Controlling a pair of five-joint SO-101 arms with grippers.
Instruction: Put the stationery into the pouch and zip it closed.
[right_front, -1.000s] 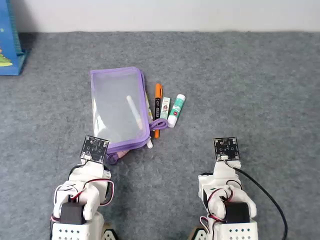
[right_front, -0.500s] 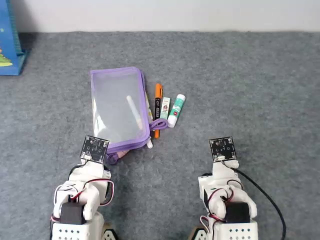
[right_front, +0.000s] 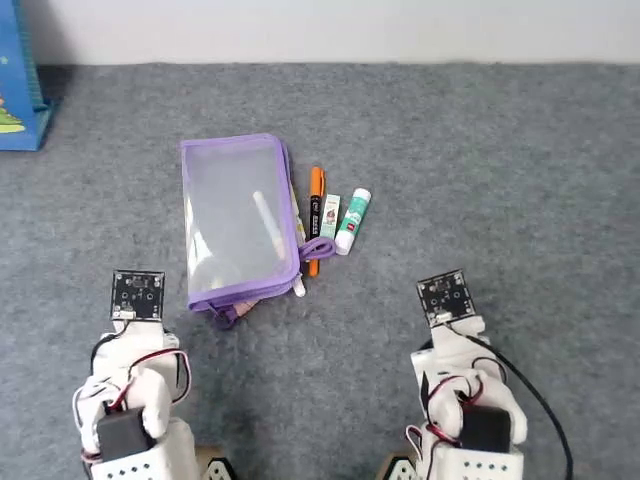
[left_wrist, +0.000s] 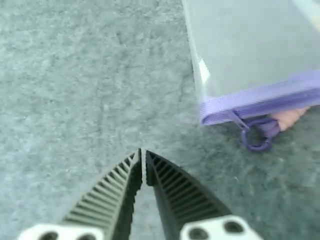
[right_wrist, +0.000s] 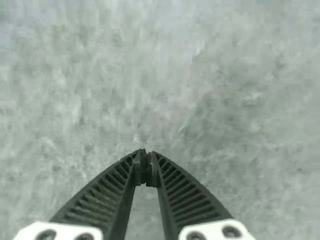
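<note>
Grey felt tabletop (right_front: 520, 150), all the task's things sit upper-left of centre in the high view. Pouch (right_front: 235, 220) lies flat, long axis running up-down the frame. Its purple zip edge faces the loose items, so loading should be a short sideways push.

Left arm (right_front: 135, 370) is at lower left and right arm (right_front: 455, 370) at lower right, both well short of the work, looks like a parked pose. Left gripper (left_wrist: 142, 162) has its claw closed on nothing and hovers over bare felt near the pouch's near corner (left_wrist: 250, 45). Right gripper (right_wrist: 145, 160) is the same, closed and empty over plain felt.

Outside the pouch, side by side just right of it: orange pen (right_front: 315, 215), glue stick (right_front: 353, 220), a small flat piece (right_front: 330, 215) between them, maybe an eraser, hard to tell.

There's a pale stick (right_front: 265, 225) in the pouch area, can't tell if it's inside or underneath. Something pinkish (left_wrist: 290, 117) pokes out at the near end, so the zip is probably open there. Zip pull ring (left_wrist: 257, 140) lies on the felt at that corner, closest to the left gripper, so I'd guess it's the one to take the zip.
</note>
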